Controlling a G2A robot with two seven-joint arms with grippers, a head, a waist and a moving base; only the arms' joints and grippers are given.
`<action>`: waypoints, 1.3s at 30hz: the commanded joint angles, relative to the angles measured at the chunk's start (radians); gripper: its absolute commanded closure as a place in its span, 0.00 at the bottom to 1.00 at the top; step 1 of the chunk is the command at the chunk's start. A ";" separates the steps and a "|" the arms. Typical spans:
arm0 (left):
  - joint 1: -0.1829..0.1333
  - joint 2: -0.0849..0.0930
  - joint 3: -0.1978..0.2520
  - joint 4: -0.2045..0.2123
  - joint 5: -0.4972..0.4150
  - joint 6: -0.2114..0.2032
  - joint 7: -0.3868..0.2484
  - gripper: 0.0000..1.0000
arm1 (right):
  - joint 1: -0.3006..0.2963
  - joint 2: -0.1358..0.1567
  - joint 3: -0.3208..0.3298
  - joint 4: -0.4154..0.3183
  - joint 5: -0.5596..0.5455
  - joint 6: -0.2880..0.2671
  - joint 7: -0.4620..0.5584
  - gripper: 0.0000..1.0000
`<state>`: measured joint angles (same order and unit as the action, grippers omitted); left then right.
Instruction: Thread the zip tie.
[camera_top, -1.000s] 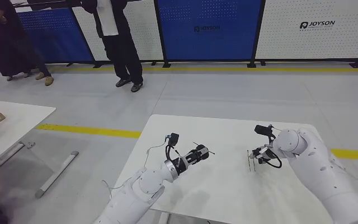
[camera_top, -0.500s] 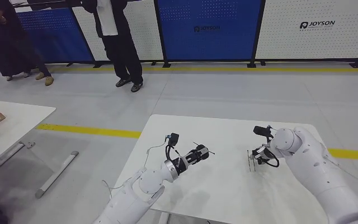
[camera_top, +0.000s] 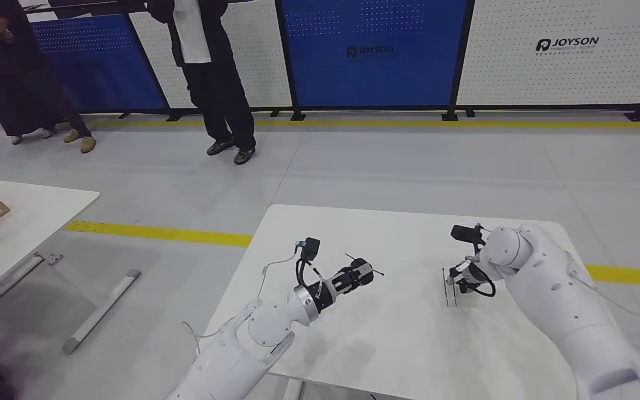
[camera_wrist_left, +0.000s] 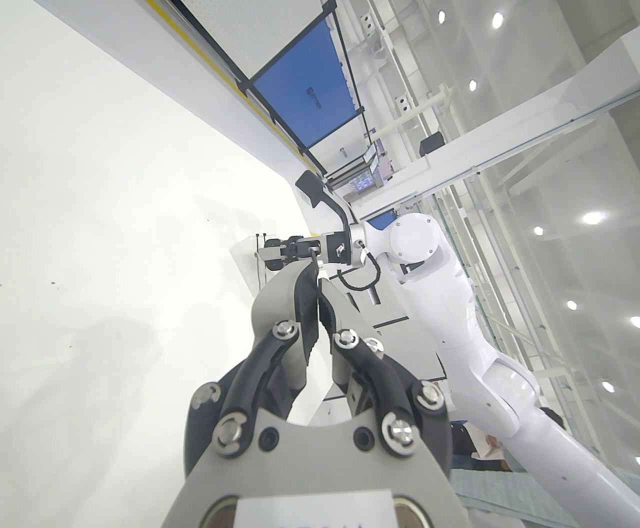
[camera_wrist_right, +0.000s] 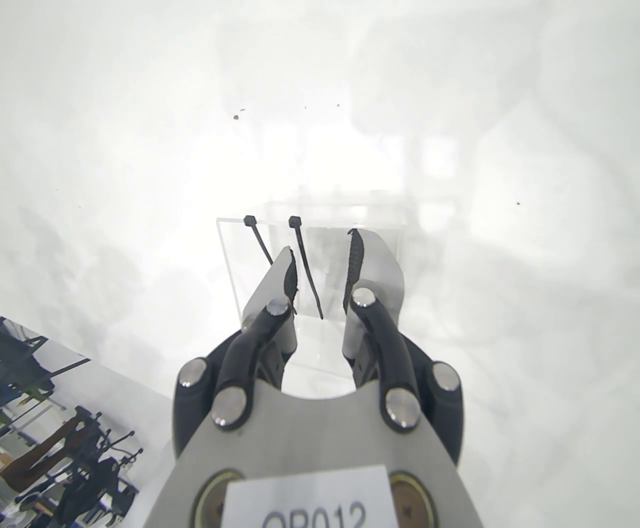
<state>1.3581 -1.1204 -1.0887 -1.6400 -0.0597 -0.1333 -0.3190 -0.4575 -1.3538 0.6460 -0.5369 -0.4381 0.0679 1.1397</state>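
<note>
The white table carries one container, a small clear box. It stands about midway between the far and near edges, on the half toward the right edge, well in from that edge.

The right hand hangs just over the box with its fingers partly open and closing. In the top view the right hand is just beside the box, on the side facing the right edge.

The left hand is on the other half of the table, well apart from the box and pointing toward it. Its pads are clenched together. In the top view a thin black lone tie crosses the tips of the left hand, sticking out on both sides. The left wrist view does not show this tie clearly.

The box holds two black ties. They stand side by side, with their square heads at the box's upper edge and their tails slanting down into it. The first tie is partly hidden behind one right finger. The second tie lies between the two partly open fingers, nearer that same finger; whether it touches it I cannot tell.
</note>
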 joint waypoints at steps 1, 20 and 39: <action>0.000 0.000 0.000 0.000 0.000 0.000 0.000 1.00 | 0.004 -0.006 -0.002 0.011 0.000 -0.007 -0.003 0.80; 0.000 0.000 0.000 0.000 0.000 0.000 0.000 1.00 | -0.006 0.007 0.050 0.036 0.015 -0.137 -0.031 1.00; 0.000 0.000 0.000 0.000 0.000 0.000 0.000 1.00 | -0.049 0.050 0.112 -0.049 0.022 -0.159 -0.065 1.00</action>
<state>1.3581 -1.1204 -1.0887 -1.6400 -0.0597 -0.1333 -0.3190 -0.5063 -1.3040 0.7585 -0.5862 -0.4164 -0.0913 1.0744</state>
